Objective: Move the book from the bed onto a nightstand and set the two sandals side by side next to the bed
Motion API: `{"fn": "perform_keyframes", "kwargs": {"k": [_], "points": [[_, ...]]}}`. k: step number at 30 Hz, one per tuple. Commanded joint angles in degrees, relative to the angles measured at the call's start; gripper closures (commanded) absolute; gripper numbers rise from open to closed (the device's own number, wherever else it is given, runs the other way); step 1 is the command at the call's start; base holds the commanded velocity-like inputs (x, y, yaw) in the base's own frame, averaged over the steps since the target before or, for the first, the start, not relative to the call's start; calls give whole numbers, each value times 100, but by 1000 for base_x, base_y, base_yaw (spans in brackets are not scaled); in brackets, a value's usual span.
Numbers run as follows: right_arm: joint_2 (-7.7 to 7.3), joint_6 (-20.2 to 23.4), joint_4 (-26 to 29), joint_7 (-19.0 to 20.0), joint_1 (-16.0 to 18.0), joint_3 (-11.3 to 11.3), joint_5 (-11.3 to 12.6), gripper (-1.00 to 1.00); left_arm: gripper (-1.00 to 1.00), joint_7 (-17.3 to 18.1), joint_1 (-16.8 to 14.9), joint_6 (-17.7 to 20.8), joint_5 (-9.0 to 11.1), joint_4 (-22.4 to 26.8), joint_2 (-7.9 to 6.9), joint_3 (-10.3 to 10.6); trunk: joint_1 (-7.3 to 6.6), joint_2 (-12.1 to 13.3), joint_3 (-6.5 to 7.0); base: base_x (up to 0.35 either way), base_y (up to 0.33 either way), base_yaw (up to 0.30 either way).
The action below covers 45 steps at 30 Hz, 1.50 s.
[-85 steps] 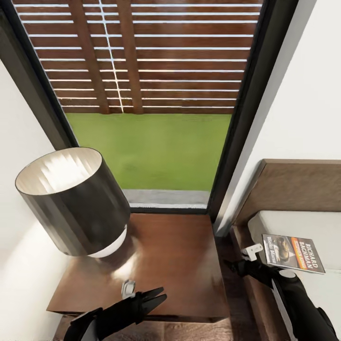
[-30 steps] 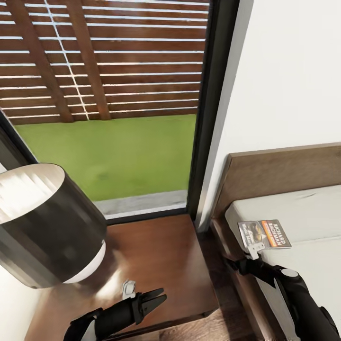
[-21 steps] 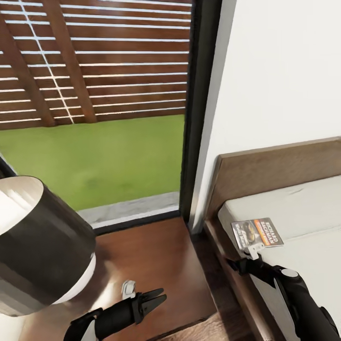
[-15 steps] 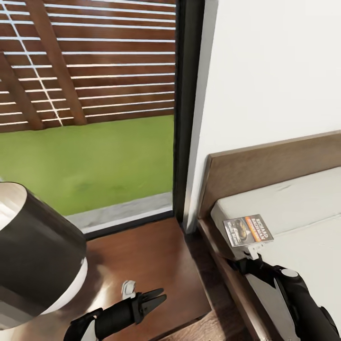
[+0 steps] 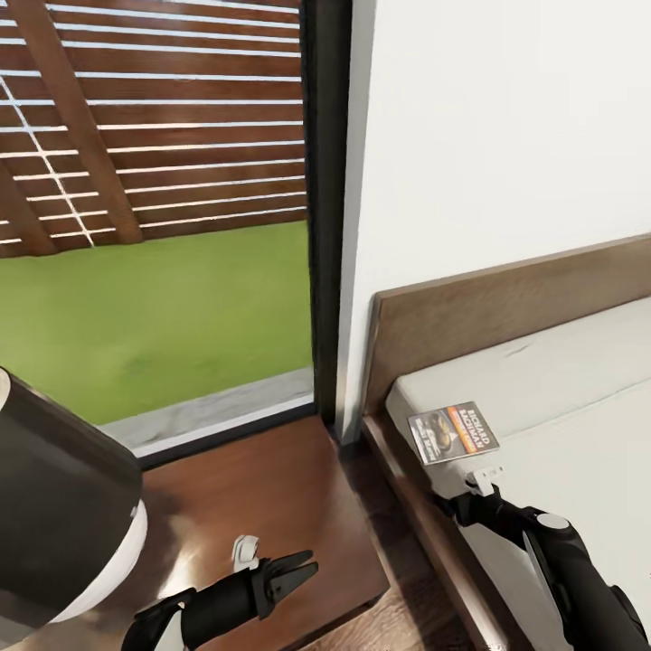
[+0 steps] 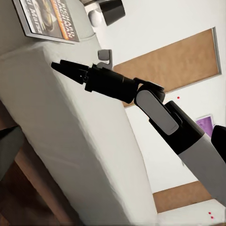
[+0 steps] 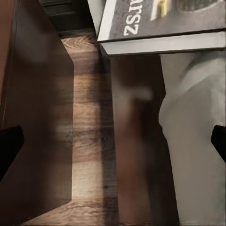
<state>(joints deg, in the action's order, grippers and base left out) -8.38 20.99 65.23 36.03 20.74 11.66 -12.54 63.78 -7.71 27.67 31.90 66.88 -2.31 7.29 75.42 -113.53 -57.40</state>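
On my head view the book (image 5: 453,432) lies flat on the bed (image 5: 579,398), at the mattress corner nearest the headboard (image 5: 506,307) and the window (image 5: 154,226), close to the side edge that faces the nightstand (image 5: 262,506). Nothing I can see here is a container; the bed carries only the book in view, and the nightstand's top carries a lamp (image 5: 63,506) with a dark shade at its far left side.

My right gripper (image 5: 449,506) sits low over the bed's side edge, just short of the book's near edge and apart from it, fingertips pointing roughly toward the nightstand side. From the left wrist view that gripper (image 6: 59,67) shows its dark fingers spread apart with nothing between them, the book (image 6: 49,21) lying just beyond on the mattress. In the right wrist view the book's (image 7: 165,23) lower edge overhangs the mattress corner slightly, above the strip of plank floor (image 7: 89,132) between bed frame and nightstand.

My left gripper (image 5: 306,565) hovers over the nightstand's front edge, well away from the book; its two dark fingers are slightly parted at the tips and hold nothing.

On the cover I can read "RICHARD BACHMAN" along an orange band, beside a picture; the right wrist view catches the large white letters "rsz" from another line of the cover.
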Motion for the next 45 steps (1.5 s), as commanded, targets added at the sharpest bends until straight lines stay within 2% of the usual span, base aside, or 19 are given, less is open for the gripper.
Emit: {"fn": "perform_keyframes", "kwargs": {"k": [1, 45], "points": [[3, 19, 10, 46, 4, 12, -47, -100, -100, -6, -2, 55, 53, 0, -6, 14, -1, -2, -4, 0, 0, -272], [3, 19, 12, 46, 7, 12, -47, -100, -100, -6, -2, 55, 53, -4, -6, 12, -1, -2, -4, 0, 0, -281]]}}
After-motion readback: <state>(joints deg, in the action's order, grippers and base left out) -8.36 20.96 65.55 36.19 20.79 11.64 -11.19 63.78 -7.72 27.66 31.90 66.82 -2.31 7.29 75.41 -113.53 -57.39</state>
